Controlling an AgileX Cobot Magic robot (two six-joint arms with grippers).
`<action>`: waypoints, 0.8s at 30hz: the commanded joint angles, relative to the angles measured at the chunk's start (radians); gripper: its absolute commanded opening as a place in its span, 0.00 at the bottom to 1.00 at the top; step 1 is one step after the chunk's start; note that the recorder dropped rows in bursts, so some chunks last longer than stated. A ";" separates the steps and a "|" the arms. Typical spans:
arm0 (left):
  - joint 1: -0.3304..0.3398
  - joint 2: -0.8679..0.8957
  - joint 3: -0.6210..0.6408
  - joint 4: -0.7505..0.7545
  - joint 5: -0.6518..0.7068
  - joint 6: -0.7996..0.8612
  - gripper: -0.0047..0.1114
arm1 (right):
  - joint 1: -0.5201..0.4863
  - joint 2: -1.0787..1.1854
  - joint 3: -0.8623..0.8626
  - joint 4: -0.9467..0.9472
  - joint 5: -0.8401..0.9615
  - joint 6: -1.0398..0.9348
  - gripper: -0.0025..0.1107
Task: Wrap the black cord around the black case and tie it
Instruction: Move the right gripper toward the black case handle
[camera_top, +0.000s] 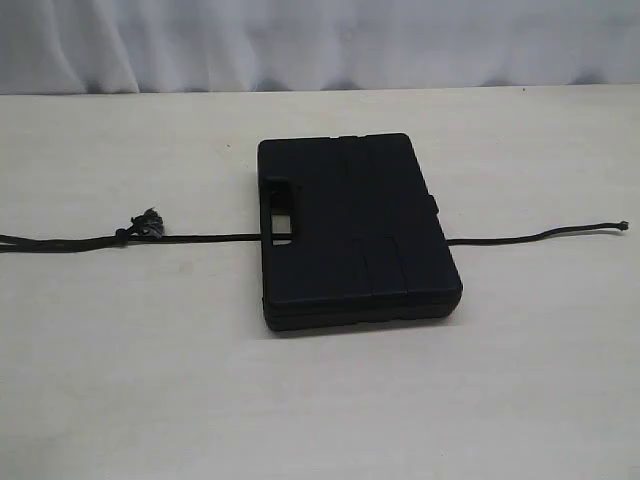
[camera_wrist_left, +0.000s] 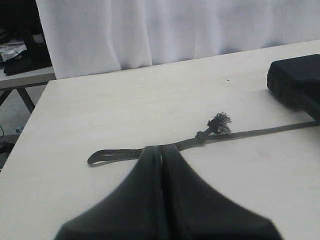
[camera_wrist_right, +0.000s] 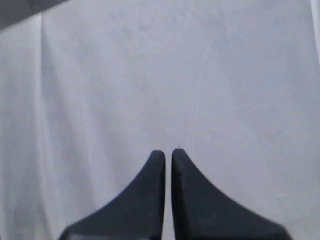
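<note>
Lying flat on the pale table (camera_top: 320, 400), one black case (camera_top: 360, 230) is shut, lid down, so whatever is inside it cannot be seen.

One black cord (camera_top: 210, 238) crosses the table and passes under the case. It shows through the handle slot (camera_top: 281, 215), disappears beneath the case, and comes out from the opposite side. There it ends well away from the case in a small knotted tip (camera_top: 622, 226). On the handle side a frayed grey knot (camera_top: 148, 224) sits on the cord, apart from the case. The cord carries on past that knot, away from the case.

Two claws show, one in each wrist view. The left claw (camera_wrist_left: 161, 150) has its fingers pressed together with nothing between them. It is held up short of, and points towards, the stretch of cord beyond the frayed knot, on the side away from the case. Its tips cover the cord at that spot in the view, but it is well above the cord and not touching it. Past that spot, farther from the case again, the cord ends in a flat loop (camera_wrist_left: 107, 155) lying on the table.

The right claw (camera_wrist_right: 168, 152) has its fingers closed to a hairline slit and grips nothing. It faces a white curtain (camera_wrist_right: 160, 75), so its place relative to the case cannot be told.
</note>
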 joint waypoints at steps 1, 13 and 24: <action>-0.001 -0.004 0.003 0.002 -0.012 -0.003 0.04 | 0.002 0.005 -0.115 -0.161 0.092 0.144 0.06; -0.001 -0.004 0.003 0.002 -0.012 -0.003 0.04 | 0.002 0.662 -0.929 -0.247 1.259 0.001 0.50; -0.001 -0.004 0.003 0.002 -0.012 -0.003 0.04 | 0.011 1.070 -1.060 0.546 1.448 -0.643 0.50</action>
